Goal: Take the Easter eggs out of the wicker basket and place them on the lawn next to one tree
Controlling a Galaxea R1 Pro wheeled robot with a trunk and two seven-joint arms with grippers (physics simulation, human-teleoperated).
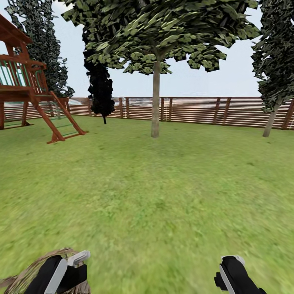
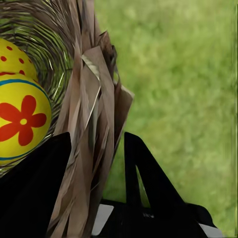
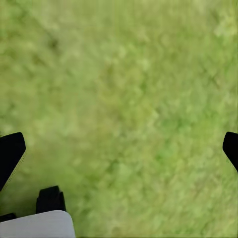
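Observation:
My left gripper (image 1: 65,267) is at the bottom left of the head view, shut on the rim of the brown wicker basket (image 1: 22,273). In the left wrist view its two black fingers (image 2: 39,168) stand on either side of the basket's wall (image 2: 94,99). Inside lie two yellow Easter eggs, one with a red flower and blue stripe (image 2: 22,121), one with red dots (image 2: 12,59); a third is hidden. My right gripper (image 1: 232,271) hangs open over bare lawn (image 3: 119,99). A tall tree with a grey-brown trunk (image 1: 155,98) stands straight ahead across the lawn (image 1: 163,183).
A wooden playset with a ladder (image 1: 28,85) stands at the far left. A dark cypress (image 1: 100,90) rises left of the tree, and another leaning trunk (image 1: 270,120) is at the far right. A brown slat fence (image 1: 196,109) closes the garden behind.

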